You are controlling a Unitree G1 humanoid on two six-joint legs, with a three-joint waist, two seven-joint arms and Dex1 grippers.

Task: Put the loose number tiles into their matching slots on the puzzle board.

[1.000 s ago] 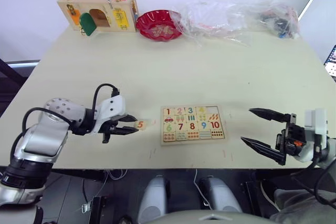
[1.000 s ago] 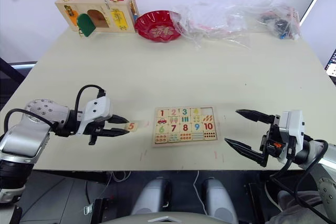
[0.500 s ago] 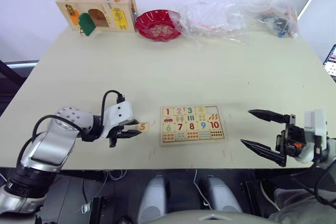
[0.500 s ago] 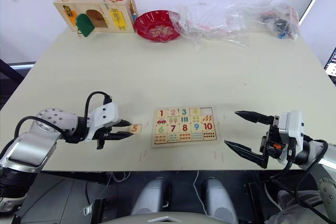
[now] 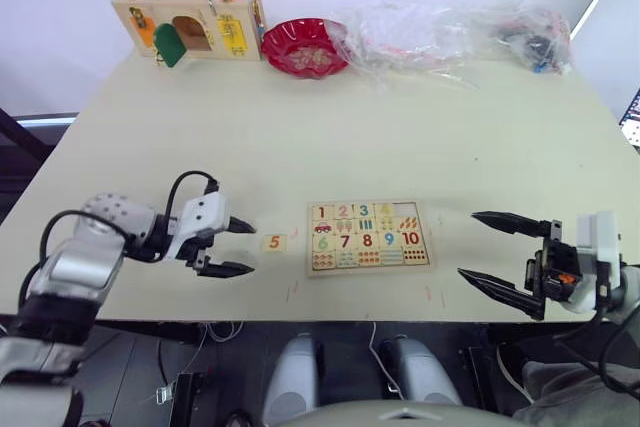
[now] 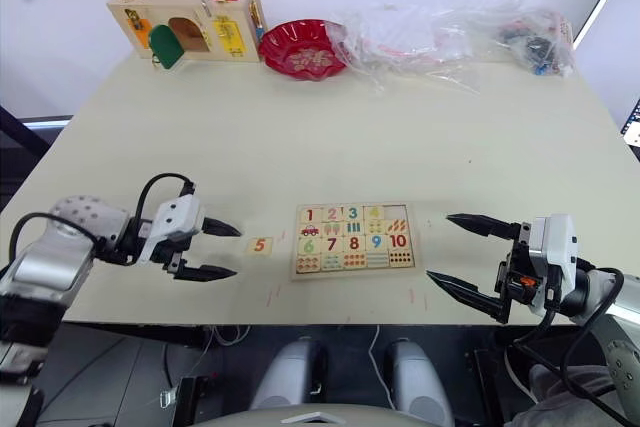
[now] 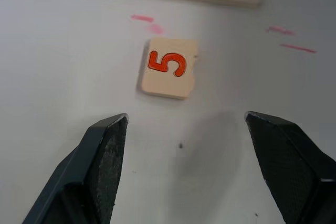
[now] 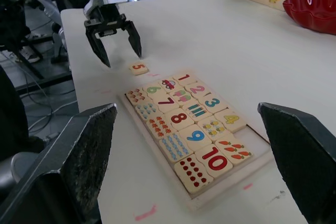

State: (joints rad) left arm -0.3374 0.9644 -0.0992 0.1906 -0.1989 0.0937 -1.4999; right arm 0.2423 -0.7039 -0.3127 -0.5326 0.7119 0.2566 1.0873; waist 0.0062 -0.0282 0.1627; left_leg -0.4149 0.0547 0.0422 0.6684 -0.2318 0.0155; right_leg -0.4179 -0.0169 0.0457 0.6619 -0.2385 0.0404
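The small pale-wood tile with the orange 5 (image 5: 273, 242) lies just left of the flat wooden puzzle board (image 5: 367, 267). My left pincer (image 5: 232, 247) is open beside it. Next I must grab it.

Left tool (image 5: 234, 247) is down at the table surface just left of the puzzle board (image 5: 366, 236), fingers spread wide; right tool (image 5: 498, 251) hovers to the board's right, also spread wide.

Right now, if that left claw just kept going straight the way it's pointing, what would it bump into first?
Most likely the 5 tile, lying loose on the table ahead of the open left gripper. Beyond it sits the puzzle board.
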